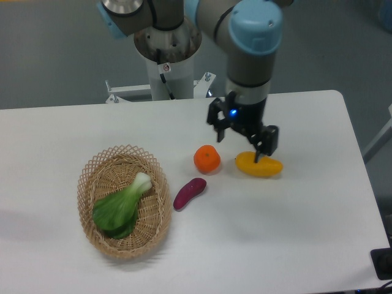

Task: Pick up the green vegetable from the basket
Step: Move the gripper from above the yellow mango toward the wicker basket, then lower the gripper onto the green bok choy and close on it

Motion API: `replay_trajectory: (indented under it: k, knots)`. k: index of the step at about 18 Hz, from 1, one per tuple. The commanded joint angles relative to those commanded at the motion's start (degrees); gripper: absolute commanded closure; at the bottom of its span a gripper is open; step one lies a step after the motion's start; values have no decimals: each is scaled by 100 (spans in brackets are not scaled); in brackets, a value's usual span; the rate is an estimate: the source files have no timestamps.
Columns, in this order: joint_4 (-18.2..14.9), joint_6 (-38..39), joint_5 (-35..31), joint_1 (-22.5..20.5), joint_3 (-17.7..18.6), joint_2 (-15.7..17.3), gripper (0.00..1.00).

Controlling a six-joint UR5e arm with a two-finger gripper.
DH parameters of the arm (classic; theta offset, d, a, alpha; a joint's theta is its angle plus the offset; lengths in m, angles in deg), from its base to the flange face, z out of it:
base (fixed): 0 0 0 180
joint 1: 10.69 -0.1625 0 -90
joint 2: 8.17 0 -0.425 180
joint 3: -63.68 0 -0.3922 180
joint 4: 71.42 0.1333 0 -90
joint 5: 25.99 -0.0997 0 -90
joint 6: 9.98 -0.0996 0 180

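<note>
Bok choy [120, 207] lies inside the wicker basket [160, 211], which sits near the front left corner of the table [318, 226]. Its pale stem points up toward the back right rim, and the broad green leaves spread toward the front left of the basket.

My gripper [244, 136] is well apart from it, over the right half of the table, above a yellow mango-like fruit [260, 165]. The jaws stand open and I see nothing between them; one finger overlaps the yellow fruit in the view, but I cannot tell if it touches.

I judge that the step in hand is the approach, and nothing of the pick is done yet. To do it well, I would travel left over the orange [207, 158] and the purple sweet potato [189, 193] at safe height. I would come down on the firm stem or the thick middle, with the fingers across the long axis, and keep away from the looped rim, because it could catch a finger.

The table is white, smooth and matte, with rounded corners. Behind it stands the arm's pedestal [165, 58], and the floor is dull grey.
</note>
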Motion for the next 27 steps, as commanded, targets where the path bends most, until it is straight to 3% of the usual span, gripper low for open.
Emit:
replay_trajectory:
  k: [5, 7, 11, 17, 21, 27]
  knots:
    - [1107, 1180, -61, 879, 650, -272, 0]
    - [1372, 1426, -166, 1178, 835, -456, 0]
    - [1496, 1611, -439, 1671, 968, -738, 0]
    - [1531, 1366, -623, 1952, 1143, -1081, 0]
    - [1794, 1216, -853, 1988, 1293, -1160, 0]
    - [1926, 1251, -870, 2006, 1381, -1275, 0]
